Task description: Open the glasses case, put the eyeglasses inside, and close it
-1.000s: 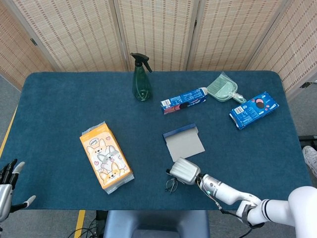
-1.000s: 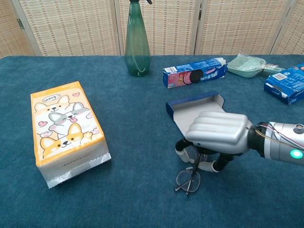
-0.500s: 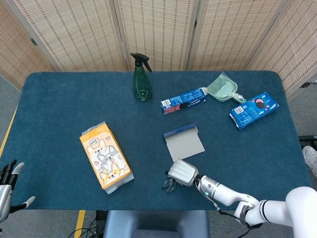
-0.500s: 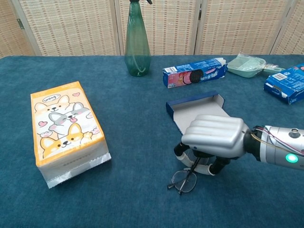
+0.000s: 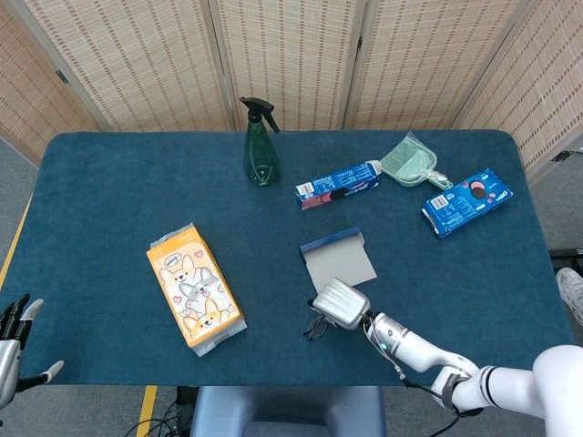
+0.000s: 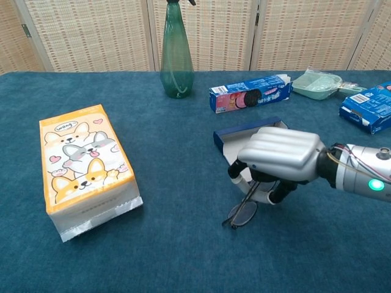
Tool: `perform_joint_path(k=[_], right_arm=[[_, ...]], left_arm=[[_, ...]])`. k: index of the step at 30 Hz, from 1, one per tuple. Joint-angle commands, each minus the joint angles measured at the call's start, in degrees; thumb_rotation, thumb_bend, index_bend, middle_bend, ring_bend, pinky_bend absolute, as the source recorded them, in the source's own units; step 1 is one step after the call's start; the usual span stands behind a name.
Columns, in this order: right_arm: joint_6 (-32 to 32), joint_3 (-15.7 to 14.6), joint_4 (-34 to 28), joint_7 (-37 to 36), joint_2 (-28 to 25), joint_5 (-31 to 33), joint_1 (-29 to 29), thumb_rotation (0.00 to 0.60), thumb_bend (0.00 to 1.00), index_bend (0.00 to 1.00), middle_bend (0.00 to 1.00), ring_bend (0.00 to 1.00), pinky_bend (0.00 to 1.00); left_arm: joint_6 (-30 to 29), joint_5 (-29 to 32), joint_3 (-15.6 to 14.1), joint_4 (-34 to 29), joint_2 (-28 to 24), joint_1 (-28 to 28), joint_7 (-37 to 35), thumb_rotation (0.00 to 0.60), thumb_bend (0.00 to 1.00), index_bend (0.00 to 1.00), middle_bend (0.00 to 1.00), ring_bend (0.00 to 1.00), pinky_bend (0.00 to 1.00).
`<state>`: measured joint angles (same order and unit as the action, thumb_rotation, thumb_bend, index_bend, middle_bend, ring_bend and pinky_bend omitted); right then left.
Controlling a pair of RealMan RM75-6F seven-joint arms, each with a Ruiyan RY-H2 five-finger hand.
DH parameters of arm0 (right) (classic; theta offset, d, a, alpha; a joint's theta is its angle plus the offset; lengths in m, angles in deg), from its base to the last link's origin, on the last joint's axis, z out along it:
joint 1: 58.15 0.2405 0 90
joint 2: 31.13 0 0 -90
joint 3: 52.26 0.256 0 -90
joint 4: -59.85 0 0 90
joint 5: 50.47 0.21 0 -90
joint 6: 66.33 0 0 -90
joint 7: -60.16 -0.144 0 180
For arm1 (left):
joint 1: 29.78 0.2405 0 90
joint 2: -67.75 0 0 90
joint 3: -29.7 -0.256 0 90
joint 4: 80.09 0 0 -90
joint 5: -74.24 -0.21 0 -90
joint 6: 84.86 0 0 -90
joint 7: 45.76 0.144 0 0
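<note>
Right hand (image 6: 278,163) pinching eyeglasses (image 6: 243,210) by temple arm, lenses dangling just above table (image 6: 153,244), beside open glasses case (image 6: 244,135); light, fragile, likely to swing; better held at frame bridge; left hand (image 5: 11,341) idle, fingers spread

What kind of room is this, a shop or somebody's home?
Probably neither: it looks like a robot test room. Unrelated items, a green plastic spray bottle and an orange corgi-print bag, are spread over a blue felt-covered table fenced by woven folding screens.
</note>
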<state>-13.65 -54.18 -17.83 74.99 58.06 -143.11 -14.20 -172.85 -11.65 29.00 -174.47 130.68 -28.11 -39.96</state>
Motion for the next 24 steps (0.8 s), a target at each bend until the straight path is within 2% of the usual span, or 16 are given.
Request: perform_joint_path(k=[1, 8, 15, 20, 22, 24], right_arm=[[0.6, 1.3, 0.0, 0.5, -1.1, 1.4, -0.4, 0.600, 0.45, 0.59, 1.00, 1.00, 0.90], [-1.5, 5.0, 4.6, 2.7, -0.2, 7.9, -0.2, 0.600, 0.45, 0.59, 1.00, 1.00, 0.90], [-3.9, 8.4, 13.7, 3.1, 5.2, 14.0, 0.6, 0.600, 0.45, 0.59, 1.00, 1.00, 0.90], [-3.9, 9.5, 17.3, 3.9, 8.2, 15.8, 1.1, 0.600, 0.45, 0.58, 1.00, 1.00, 0.90], [-4.0, 9.6, 17.9, 4.5, 8.8, 16.3, 1.3, 0.600, 0.43, 0.52, 1.00, 1.00, 0.90], [-4.2, 9.5, 17.6, 4.7, 8.7, 16.5, 1.2, 0.600, 0.39, 0.40, 1.00, 1.00, 0.90]], left_arm=[[0.1, 0.0, 0.0, 0.1, 0.1, -0.1, -0.1, 0.600, 0.13, 0.00, 0.00, 0.00, 0.16], [0.9, -0.3, 0.0, 0.1, 0.4, -0.6, 0.0, 0.600, 0.13, 0.00, 0.00, 0.00, 0.16], [1.1, 0.0, 0.1, 0.2, 0.3, -0.7, 0.1, 0.600, 0.13, 0.00, 0.00, 0.00, 0.16], [1.3, 0.1, 0.0, 0.0, 0.1, -0.7, 0.2, 0.600, 0.13, 0.00, 0.00, 0.00, 0.16], [1.3, 0.2, 0.0, -0.1, 0.0, -0.7, 0.3, 0.600, 0.13, 0.00, 0.00, 0.00, 0.16], [1.3, 0.3, 0.0, 0.0, 0.0, -0.7, 0.2, 0.600, 0.13, 0.00, 0.00, 0.00, 0.16]])
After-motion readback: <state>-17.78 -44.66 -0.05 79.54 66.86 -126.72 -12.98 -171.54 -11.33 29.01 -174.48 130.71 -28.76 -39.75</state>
